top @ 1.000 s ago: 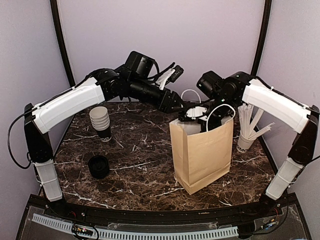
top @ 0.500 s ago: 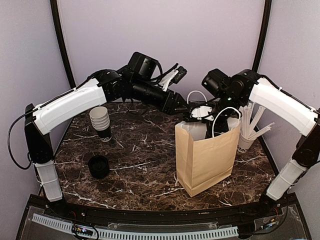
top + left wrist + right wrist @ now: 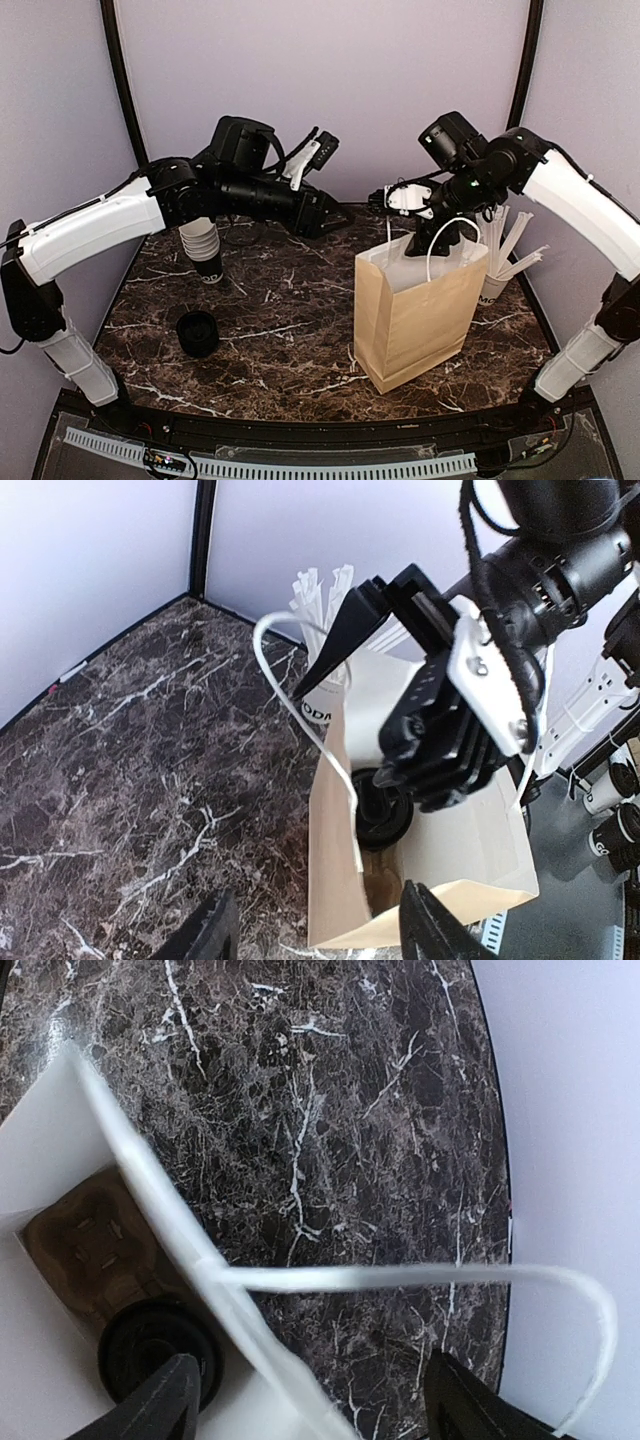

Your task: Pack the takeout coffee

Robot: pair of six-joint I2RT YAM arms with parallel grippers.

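The takeout coffee, a black cup with a round black lid, stands inside the brown paper bag. It shows from above in both wrist views and is hidden in the top view. In the right wrist view its lid sits by a brown cardboard cup tray. My right gripper hangs open just above the bag's rear rim, its fingers wide apart and empty. A white handle loop crosses that view. My left gripper is open and empty, left of the bag and apart from it.
A stack of lidless cups stands at the back left of the marble table. A short black round object sits at the front left. Just right of the bag is a white cup of stirrers.
My right gripper has risen out of the bag's mouth to above its rim. My left arm has drawn back to the left, away from the bag. The bag stands a little further right.
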